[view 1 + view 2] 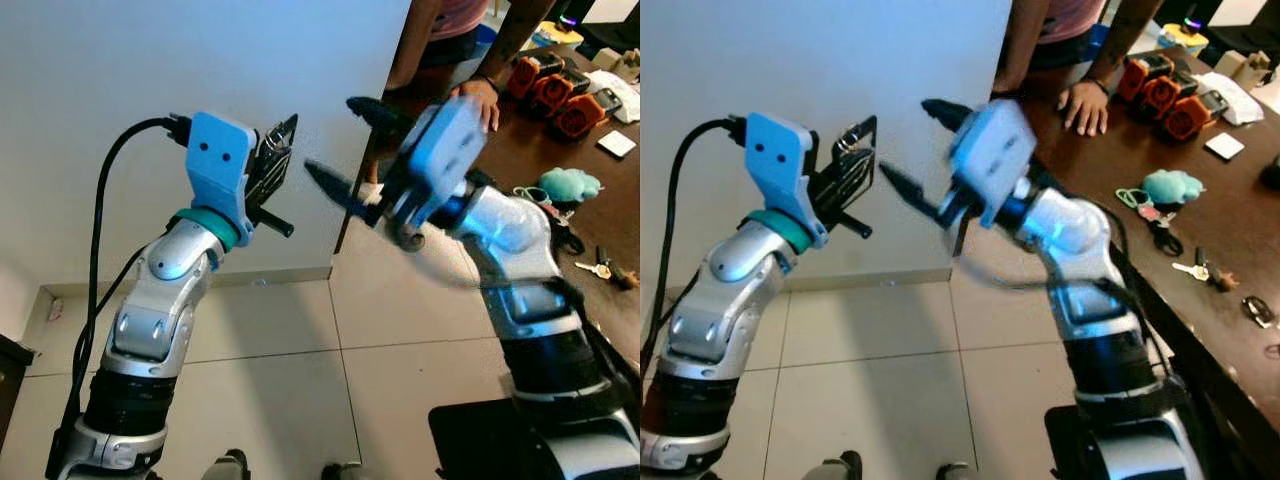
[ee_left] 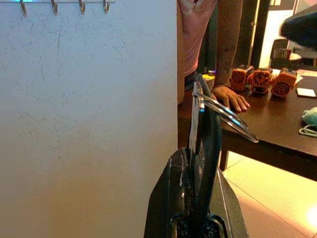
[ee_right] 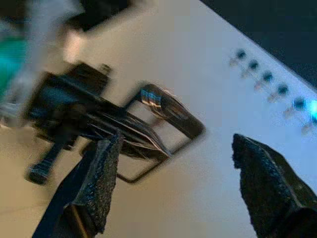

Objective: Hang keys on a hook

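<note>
My left gripper (image 1: 272, 160) is raised in front of the white wall and shut on a bunch of keys (image 1: 283, 130) with a wire ring (image 2: 223, 111) sticking out past its fingertips. My right gripper (image 1: 330, 135) is open and blurred, its two fingers pointing at the keys from the right, a short gap away. In the right wrist view the key ring (image 3: 171, 111) lies between and beyond the pads (image 3: 101, 183). A row of small hooks (image 2: 54, 6) is fixed high on the wall, well above the keys.
A person leans on a dark wooden table (image 1: 540, 150) at the right, one hand (image 1: 478, 100) flat on it. On the table lie orange battery packs (image 1: 555, 95), a teal plush (image 1: 570, 183) and loose keys (image 1: 597, 268). Tiled floor (image 1: 280, 340) lies below.
</note>
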Robot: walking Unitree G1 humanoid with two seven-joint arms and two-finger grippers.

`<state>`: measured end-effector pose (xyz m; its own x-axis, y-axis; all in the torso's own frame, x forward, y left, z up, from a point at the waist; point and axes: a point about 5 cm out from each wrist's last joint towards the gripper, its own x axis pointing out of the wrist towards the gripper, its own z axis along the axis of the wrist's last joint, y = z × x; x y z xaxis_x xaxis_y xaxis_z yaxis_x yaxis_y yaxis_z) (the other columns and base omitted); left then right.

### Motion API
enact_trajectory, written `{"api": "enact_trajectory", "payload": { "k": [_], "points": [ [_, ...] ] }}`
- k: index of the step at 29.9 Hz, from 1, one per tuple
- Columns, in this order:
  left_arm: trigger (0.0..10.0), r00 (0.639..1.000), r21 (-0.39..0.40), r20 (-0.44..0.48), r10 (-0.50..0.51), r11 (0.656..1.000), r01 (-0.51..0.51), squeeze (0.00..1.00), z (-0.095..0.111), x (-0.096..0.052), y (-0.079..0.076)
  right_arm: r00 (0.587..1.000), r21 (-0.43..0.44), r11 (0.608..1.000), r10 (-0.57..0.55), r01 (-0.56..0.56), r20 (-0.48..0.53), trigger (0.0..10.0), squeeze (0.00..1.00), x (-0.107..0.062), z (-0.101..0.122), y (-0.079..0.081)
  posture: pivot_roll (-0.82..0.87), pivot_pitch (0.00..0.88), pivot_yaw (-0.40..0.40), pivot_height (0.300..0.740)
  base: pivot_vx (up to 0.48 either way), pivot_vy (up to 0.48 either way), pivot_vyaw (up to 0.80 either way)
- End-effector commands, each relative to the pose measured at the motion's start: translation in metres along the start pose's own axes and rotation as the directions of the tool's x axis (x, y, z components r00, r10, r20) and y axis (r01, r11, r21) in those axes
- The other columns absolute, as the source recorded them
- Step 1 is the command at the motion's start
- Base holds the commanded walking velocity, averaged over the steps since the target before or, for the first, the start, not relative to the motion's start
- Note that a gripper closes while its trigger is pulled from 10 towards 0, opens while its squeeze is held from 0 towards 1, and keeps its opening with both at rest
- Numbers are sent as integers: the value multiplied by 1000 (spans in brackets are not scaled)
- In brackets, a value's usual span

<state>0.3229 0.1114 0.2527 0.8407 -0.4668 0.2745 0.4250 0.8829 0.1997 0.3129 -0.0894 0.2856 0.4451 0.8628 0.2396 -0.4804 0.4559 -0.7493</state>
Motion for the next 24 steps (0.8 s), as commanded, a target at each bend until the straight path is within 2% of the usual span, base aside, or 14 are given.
{"api": "enact_trajectory", "payload": {
  "k": [1,3,4,5,7,10,11,12,13,14,15,21,22,24],
  "points": [
    [0,1000,-9,2,-28,1000,28,0,2,3,-5,999,-92,995,48,-47,4,10000,0,1,5,9,-28,88,10,740,0,0,0],
    [0,1000,-10,2,-30,999,30,0,1,3,-5,998,-119,991,58,-57,6,10000,0,2,6,11,-28,88,10,740,0,0,0],
    [0,999,-14,3,-38,999,38,0,2,4,-7,999,-250,967,50,-45,12,10000,0,4,11,14,-41,90,14,740,0,0,0],
    [0,999,-14,3,-38,999,38,0,2,4,-7,999,-250,967,50,-45,12,10000,0,4,11,14,-41,90,14,740,0,0,0],
    [0,999,-16,4,-44,999,44,0,2,5,-8,999,-363,931,35,-24,23,10000,0,8,13,21,-42,91,14,740,0,0,0],
    [0,999,-16,3,-45,999,45,0,3,5,-8,999,-403,915,13,0,31,10000,0,9,13,25,-41,92,15,740,0,0,0],
    [0,999,-17,3,-46,999,46,0,3,5,-8,999,-417,909,-7,20,33,9490,0,9,12,25,-42,94,14,740,0,0,0],
    [0,999,-17,4,-46,999,46,0,3,5,-8,999,-431,902,-21,35,35,9490,0,9,12,26,-42,94,14,740,0,0,0],
    [0,999,-18,3,-46,999,46,0,3,5,-8,998,-440,896,-39,52,39,4549,0,9,11,27,-42,94,14,740,0,0,0],
    [0,999,-18,3,-46,999,46,0,3,5,-8,998,-445,893,-49,62,42,4549,0,9,11,27,-42,94,14,740,0,0,0],
    [0,999,-19,3,-46,999,46,0,3,5,-8,997,-447,892,-59,72,44,0,0,9,10,27,-38,95,15,740,0,0,0],
    [0,999,-19,3,-49,999,49,0,3,5,-8,996,-456,886,-76,87,41,0,0,10,6,29,-38,92,15,740,0,0,0],
    [0,999,-19,2,-50,999,50,0,3,5,-8,996,-458,884,-79,88,39,6235,0,11,5,30,-37,91,15,740,0,0,0],
    [0,999,-19,4,-51,999,51,0,3,5,-8,996,-455,887,-79,85,31,6235,0,11,2,32,-37,89,13,740,0,0,0]
  ]
}}
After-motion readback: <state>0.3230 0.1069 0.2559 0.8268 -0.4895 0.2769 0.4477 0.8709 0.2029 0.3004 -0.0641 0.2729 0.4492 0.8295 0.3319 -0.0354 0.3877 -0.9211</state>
